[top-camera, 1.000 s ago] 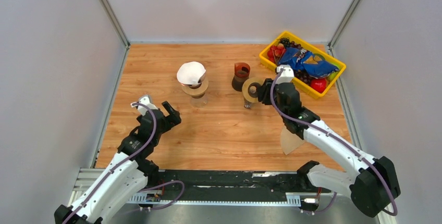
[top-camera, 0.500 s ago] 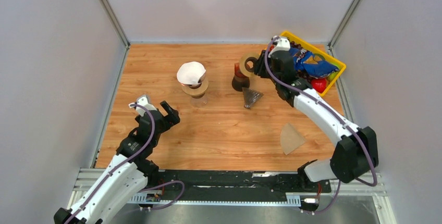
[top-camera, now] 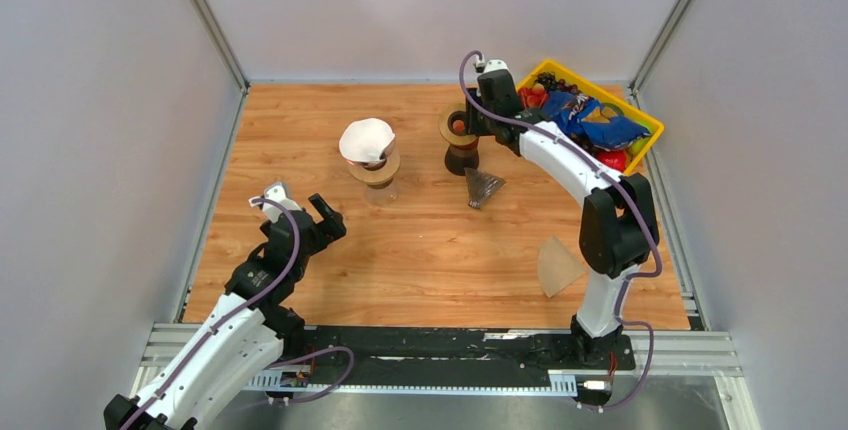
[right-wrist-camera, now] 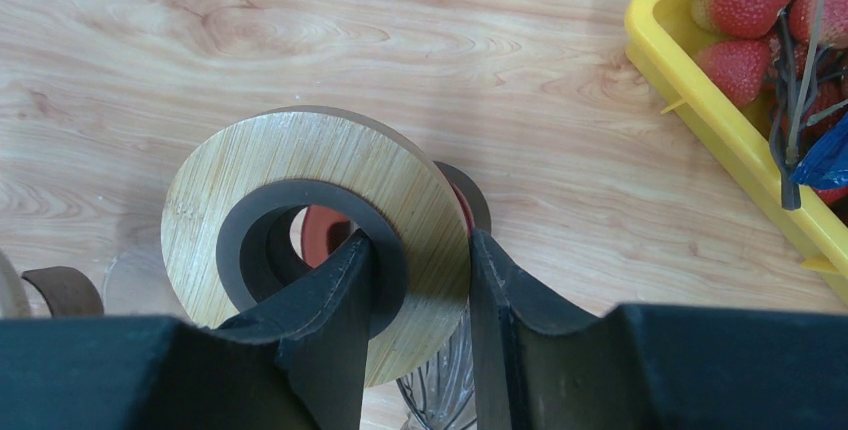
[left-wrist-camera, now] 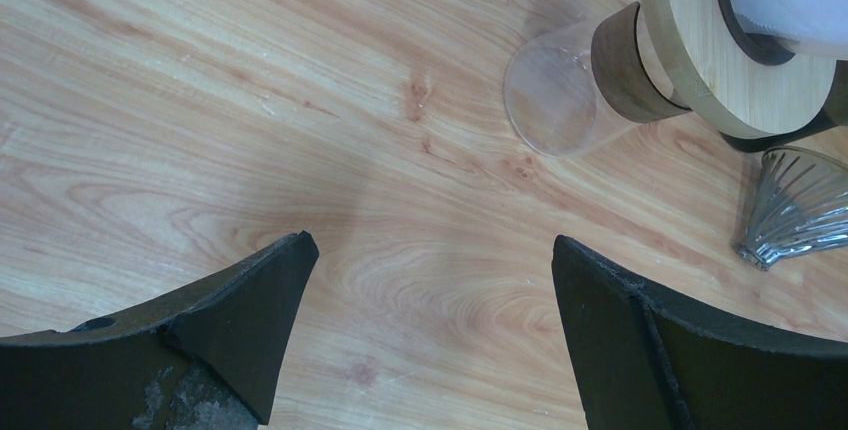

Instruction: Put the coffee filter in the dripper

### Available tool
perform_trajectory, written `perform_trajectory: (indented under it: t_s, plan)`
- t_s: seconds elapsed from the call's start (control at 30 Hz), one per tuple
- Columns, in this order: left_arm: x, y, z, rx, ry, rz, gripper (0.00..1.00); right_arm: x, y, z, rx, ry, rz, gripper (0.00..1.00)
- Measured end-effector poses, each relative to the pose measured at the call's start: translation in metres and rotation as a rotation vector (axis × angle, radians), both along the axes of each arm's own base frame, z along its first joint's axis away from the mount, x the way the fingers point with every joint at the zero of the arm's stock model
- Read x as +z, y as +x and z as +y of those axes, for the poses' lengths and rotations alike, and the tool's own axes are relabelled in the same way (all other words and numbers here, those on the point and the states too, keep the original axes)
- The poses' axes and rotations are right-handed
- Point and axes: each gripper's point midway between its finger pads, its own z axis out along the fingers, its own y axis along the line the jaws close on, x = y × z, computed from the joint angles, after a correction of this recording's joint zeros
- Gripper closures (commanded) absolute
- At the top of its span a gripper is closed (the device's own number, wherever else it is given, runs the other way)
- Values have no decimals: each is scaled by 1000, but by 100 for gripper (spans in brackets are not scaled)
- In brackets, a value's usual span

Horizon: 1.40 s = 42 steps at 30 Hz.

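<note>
Coffee filters (top-camera: 366, 140) (top-camera: 558, 265): two, well apart

Plain pale grey walls (top-camera: 430, 10) box in the wooden tabletop (top-camera: 420, 250) at 9, 12 and 3 o'clock, with aluminium posts (top-camera: 205, 15) at both back corners. Light's soft and even, and there's a metal rail (top-camera: 700, 350) at 6.
</note>
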Motion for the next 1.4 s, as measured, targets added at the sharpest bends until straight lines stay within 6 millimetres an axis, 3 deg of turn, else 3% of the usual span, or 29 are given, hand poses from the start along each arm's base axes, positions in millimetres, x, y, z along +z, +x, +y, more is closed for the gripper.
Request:
perform_trajectory:
  t_s: [0.43, 0.67, 1.2, 1.4]
  plan:
    - [0, 0, 0, 0, -1, -1, 0, -21, 6, -3, -3, -79, 80, 73]
    - [0, 0, 0, 0, -1, -1, 0, -19, 11, -7, -28, -98, 70, 65]
    - [-2, 0, 0, 0, 4, 10, 0, -14, 12, -10, -44, -111, 72, 38]
    - [-3, 0, 0, 0, 5, 11, 0, -3, 17, -10, -56, -108, 47, 20]
